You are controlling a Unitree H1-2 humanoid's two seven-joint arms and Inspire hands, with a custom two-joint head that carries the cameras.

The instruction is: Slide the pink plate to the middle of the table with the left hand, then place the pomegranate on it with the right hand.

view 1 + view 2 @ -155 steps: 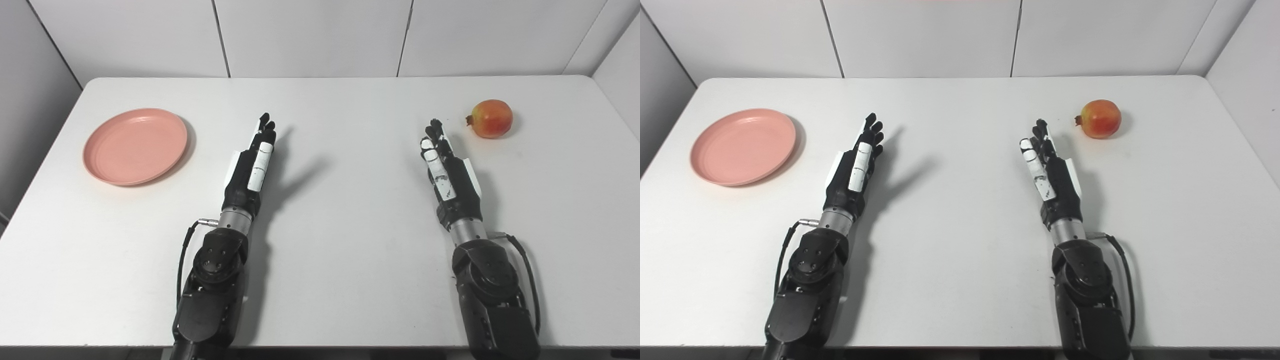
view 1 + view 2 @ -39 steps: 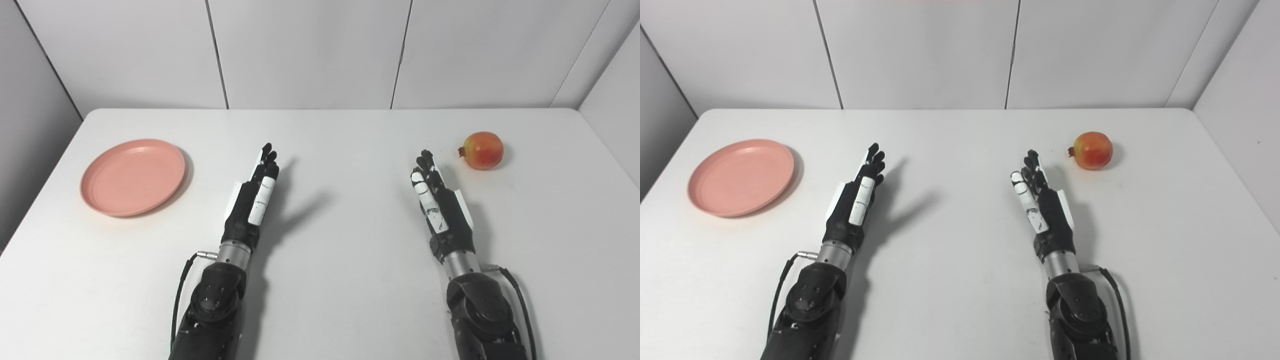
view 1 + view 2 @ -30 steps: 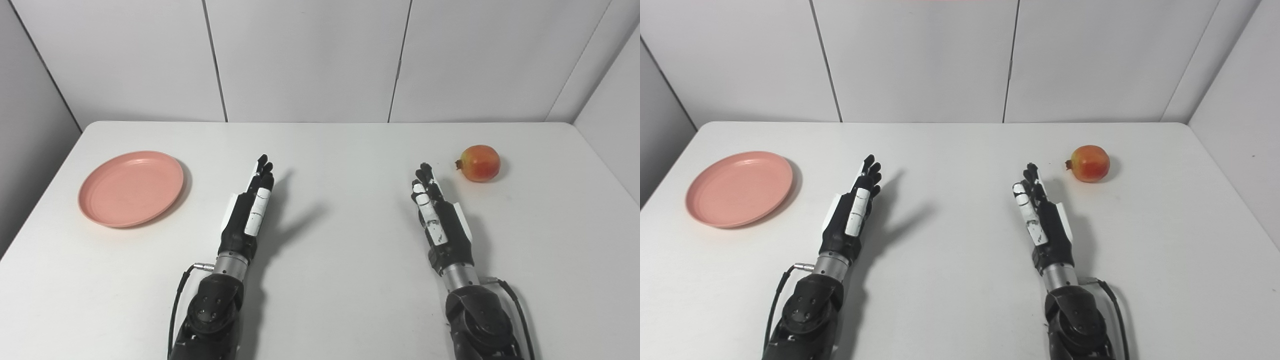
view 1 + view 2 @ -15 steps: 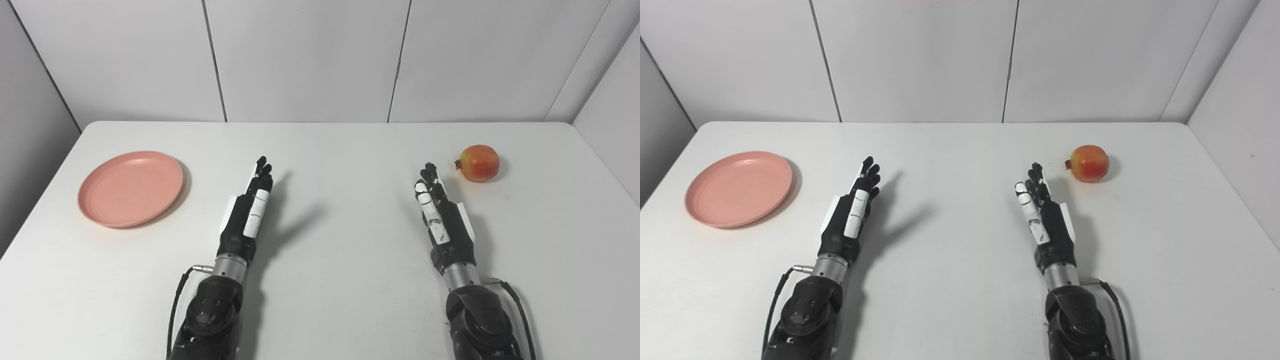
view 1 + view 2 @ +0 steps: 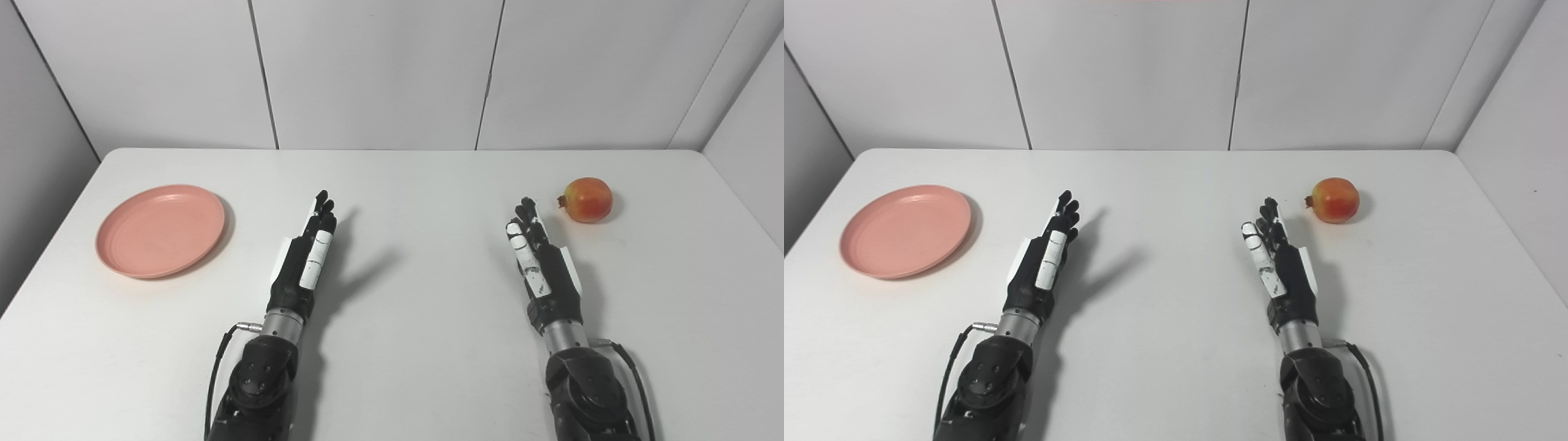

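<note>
A round pink plate (image 5: 159, 231) lies empty at the table's left side. A red-yellow pomegranate (image 5: 587, 199) rests at the far right. My left hand (image 5: 304, 260) lies open near the table's middle-left, fingers stretched forward, well to the right of the plate and holding nothing. My right hand (image 5: 539, 262) lies open too, fingers straight, its fingertips just short of and to the left of the pomegranate, not touching it.
The white table (image 5: 404, 184) is bounded by grey wall panels at the back and on both sides. Bare tabletop stretches between the two hands.
Over the last second nothing has visibly moved. Before that the camera tilted up, shifting the whole scene down in the picture; the plate, pomegranate and hands kept their places.
</note>
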